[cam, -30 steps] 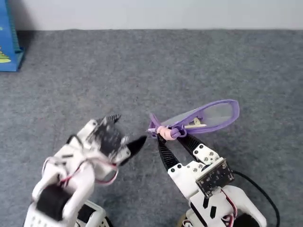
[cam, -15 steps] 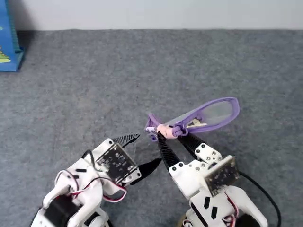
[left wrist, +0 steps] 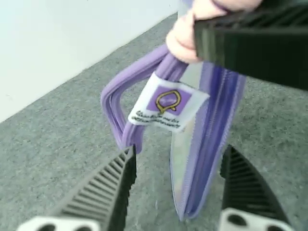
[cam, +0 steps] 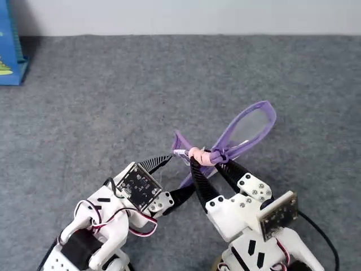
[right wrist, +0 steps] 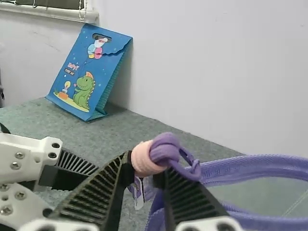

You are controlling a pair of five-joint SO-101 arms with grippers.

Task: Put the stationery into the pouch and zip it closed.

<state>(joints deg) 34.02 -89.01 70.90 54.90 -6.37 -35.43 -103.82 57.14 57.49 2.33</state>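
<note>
The purple see-through pouch (cam: 248, 129) is raised off the grey table, its far end pointing up and right. My right gripper (cam: 206, 161) is shut on the pink and purple zipper pull (right wrist: 155, 155) at the pouch's near end. My left gripper (cam: 179, 175) is open and straddles that same end just below the pull. In the left wrist view the pouch (left wrist: 197, 144) and its white label (left wrist: 168, 108) hang between my open left fingers (left wrist: 113, 192), apart from both. What lies inside the pouch is hard to make out.
A blue gift bag (cam: 11, 45) with a dinosaur print (right wrist: 89, 72) stands at the table's far left against the white wall. The grey felt (cam: 113, 101) stretches out beyond the pouch. Both arm bases crowd the near edge.
My left arm has swung in towards the pouch, and its open fingers now straddle the pouch's near end. The pouch's far end has tipped upward while my right gripper kept hold of the pull.
</note>
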